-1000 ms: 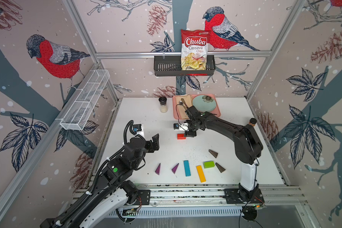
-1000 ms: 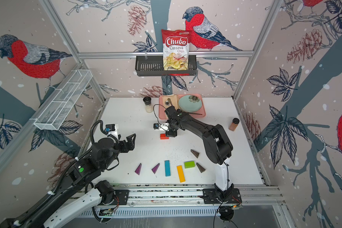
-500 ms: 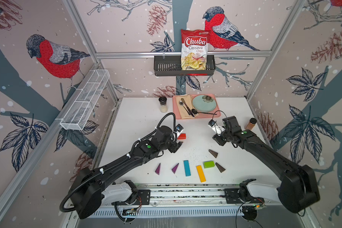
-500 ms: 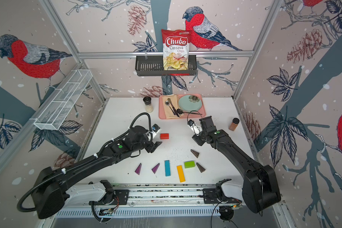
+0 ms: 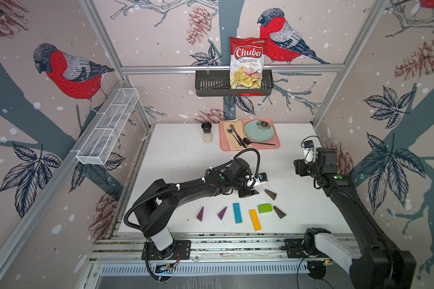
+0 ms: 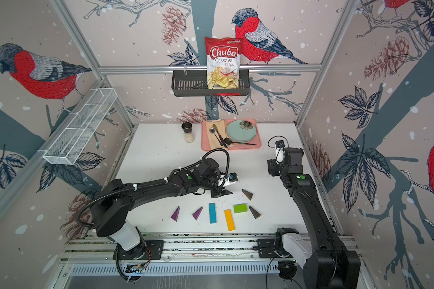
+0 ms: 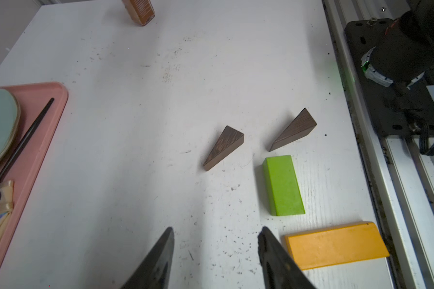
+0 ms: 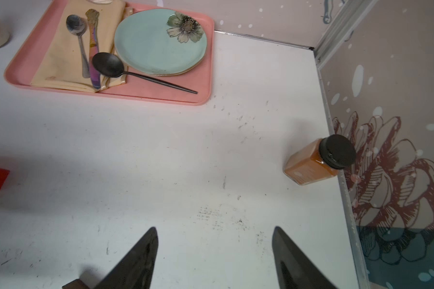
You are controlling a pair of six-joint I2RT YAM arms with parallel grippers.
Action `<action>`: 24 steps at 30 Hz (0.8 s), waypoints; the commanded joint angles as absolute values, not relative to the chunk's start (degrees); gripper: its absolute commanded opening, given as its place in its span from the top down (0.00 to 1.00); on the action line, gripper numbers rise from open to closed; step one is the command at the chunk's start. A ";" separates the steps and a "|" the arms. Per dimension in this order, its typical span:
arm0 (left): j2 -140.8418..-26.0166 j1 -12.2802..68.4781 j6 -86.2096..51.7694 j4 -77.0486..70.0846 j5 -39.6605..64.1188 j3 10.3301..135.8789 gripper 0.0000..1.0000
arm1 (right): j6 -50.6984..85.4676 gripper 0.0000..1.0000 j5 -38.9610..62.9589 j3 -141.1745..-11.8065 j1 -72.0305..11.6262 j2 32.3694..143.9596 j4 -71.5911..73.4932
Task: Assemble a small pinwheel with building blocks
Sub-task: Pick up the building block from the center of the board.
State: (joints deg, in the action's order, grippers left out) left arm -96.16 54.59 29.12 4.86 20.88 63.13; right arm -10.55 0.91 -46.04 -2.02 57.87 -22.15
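Left gripper (image 7: 214, 231) is held open, empty, over the white counter (image 7: 135, 100). Green rectangular brick (image 7: 283, 185) and dark brown wooden wedge (image 7: 223, 147) are seen just ahead, untouched; long yellow bar (image 7: 336, 245) is seen beside one jaw. Right gripper (image 8: 214, 229) is held open, empty, well apart from them.

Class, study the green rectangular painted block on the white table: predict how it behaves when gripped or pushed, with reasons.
The green rectangular painted block looks solid and rigid, so it probably keeps its shape when squeezed. Lying on a broad flat face, it should slide rather than roll or tip. Its straight parallel sides likely give a steady hold.
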 commanded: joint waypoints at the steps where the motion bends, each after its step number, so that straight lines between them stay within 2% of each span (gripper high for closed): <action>1: -97.03 57.07 33.21 7.98 21.17 64.85 0.42 | -9.99 0.27 3.17 -45.76 -0.42 56.96 -20.72; 9: -101.03 60.77 32.45 12.07 14.66 67.70 0.41 | -9.08 0.25 2.92 -45.43 0.61 55.19 -21.19; 24: -107.45 64.80 30.89 18.41 10.74 74.04 0.41 | -8.91 0.24 3.69 -44.83 2.37 53.44 -21.62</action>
